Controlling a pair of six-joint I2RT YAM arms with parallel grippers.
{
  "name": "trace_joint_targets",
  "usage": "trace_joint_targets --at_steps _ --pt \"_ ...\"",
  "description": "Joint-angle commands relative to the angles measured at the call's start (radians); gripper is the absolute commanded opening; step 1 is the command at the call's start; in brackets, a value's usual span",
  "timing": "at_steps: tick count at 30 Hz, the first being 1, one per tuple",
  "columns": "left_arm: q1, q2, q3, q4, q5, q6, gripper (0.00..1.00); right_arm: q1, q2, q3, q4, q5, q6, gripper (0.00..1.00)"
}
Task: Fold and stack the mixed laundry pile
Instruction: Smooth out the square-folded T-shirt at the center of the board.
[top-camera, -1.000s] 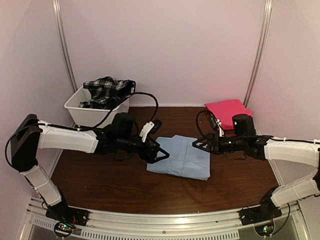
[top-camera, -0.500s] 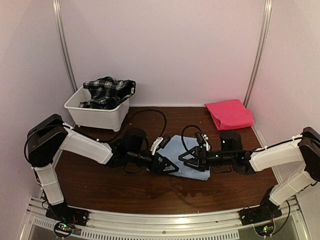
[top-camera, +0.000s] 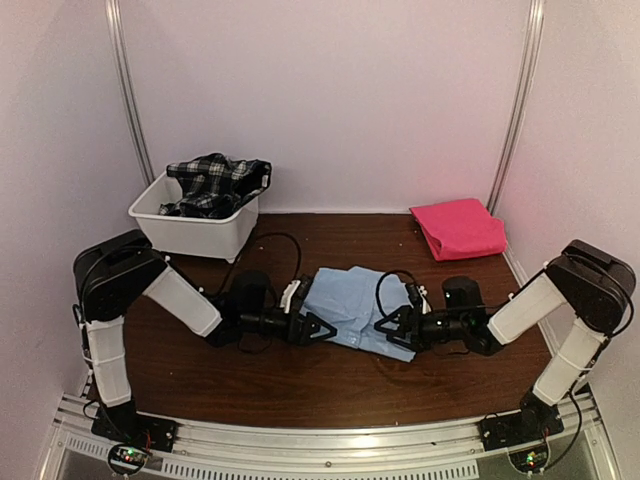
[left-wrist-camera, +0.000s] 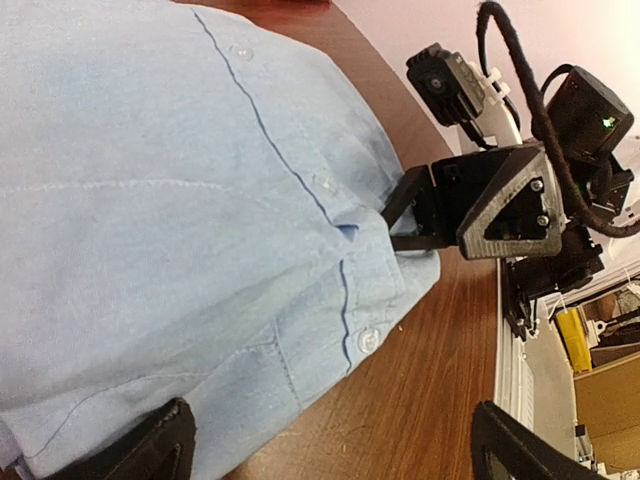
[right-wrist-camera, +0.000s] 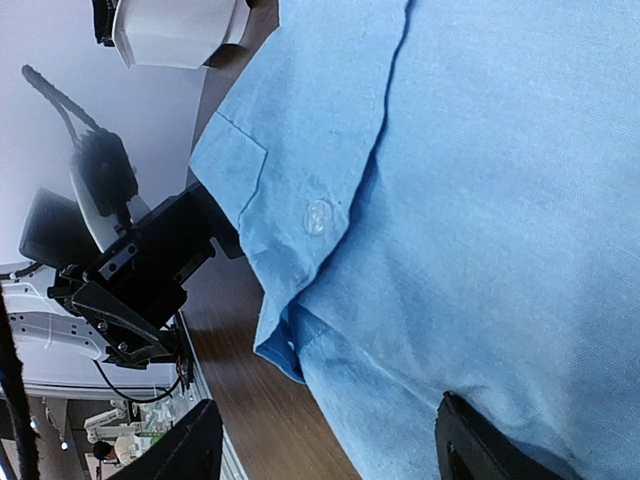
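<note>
Centrally, the light blue collared shirt (top-camera: 352, 305) lies folded flat on the brown table (top-camera: 250, 380), one long edge facing the arm bases. Left gripper (top-camera: 320, 328) is low at the shirt's near-left corner, jaws wide apart, nothing held. Its wrist view shows one fingertip (left-wrist-camera: 150, 455) over the shirt hem and the other out over bare wood. Right gripper (top-camera: 385, 330) is low at the near-right corner, jaws spread and not clamped on anything. Its wrist view shows the shirt's edge between the two fingers, one finger (right-wrist-camera: 490, 450) over cloth, the other over wood. In the left wrist view, the right gripper's lower finger touches the shirt's corner. The grippers face each other along the shirt's near edge, close but apart.

Open room: bare wood between the shirt and the metal rail (top-camera: 330, 440) at the near edge, more bare wood left of the shirt, and a strip behind it.

The bright pink-red cloth (top-camera: 458, 228) is folded in the table's far right corner, well apart from the shirt. The white tub (top-camera: 195, 232) sits at the far left. The black-and-white plaid garment (top-camera: 215, 182) is heaped in it, rising above the rim.
</note>
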Motion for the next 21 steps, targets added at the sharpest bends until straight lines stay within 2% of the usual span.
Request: trace_joint_targets --at_steps 1,6,10,16,21 --pt "0.003 -0.020 -0.078 0.065 -0.027 -0.022 0.98 -0.016 -0.016 -0.002 -0.097 0.007 -0.114 0.73" --pt "-0.025 -0.178 -0.033 -0.101 -0.049 0.094 0.98 0.012 -0.221 0.080 -0.274 -0.014 -0.190 0.74" --pt "-0.059 -0.220 0.069 -0.227 -0.049 0.135 0.98 0.015 -0.302 0.119 -0.317 -0.036 -0.174 0.74" --pt "-0.057 -0.111 0.217 -0.252 -0.029 0.128 0.98 0.017 -0.265 0.145 -0.237 -0.034 -0.076 0.72" --pt "-0.040 0.014 0.261 -0.174 -0.027 0.095 0.98 0.018 -0.185 0.135 -0.137 -0.022 -0.032 0.72"
